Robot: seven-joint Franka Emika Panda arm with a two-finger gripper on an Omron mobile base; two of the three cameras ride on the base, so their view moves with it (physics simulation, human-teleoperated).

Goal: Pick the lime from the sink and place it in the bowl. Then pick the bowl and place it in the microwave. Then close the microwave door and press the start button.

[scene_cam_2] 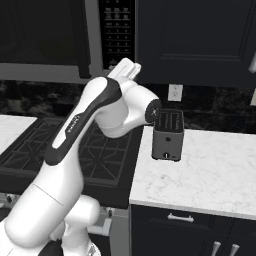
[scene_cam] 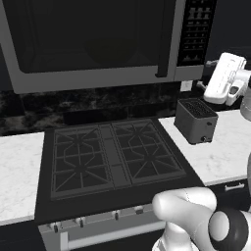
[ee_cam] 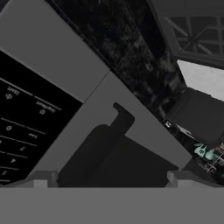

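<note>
The microwave (scene_cam: pixel 93 44) hangs above the stove. The microwave door (scene_cam: pixel 88 34) is shut flat against it, with the dark vertical handle (scene_cam: pixel 164 49) at its right edge. To the right of the handle is the dark button panel (scene_cam: pixel 196 29) (scene_cam_2: pixel 116 30). My gripper (scene_cam: pixel 204 73) hovers just below and to the right of that panel, open with nothing between its fingers. In the hand view the gripper (ee_cam: pixel 109 180) looks up at the panel (ee_cam: pixel 22 122) and at the microwave's grey underside (ee_cam: pixel 131 127). The lime, the bowl and the sink are out of view.
A small grey toaster (scene_cam: pixel 196 120) (scene_cam_2: pixel 167 135) stands on the white marble counter (scene_cam_2: pixel 210 175) under the hand. The black gas stove (scene_cam: pixel 112 157) lies below the microwave. My own arm (scene_cam_2: pixel 85 125) crosses in front of the stove.
</note>
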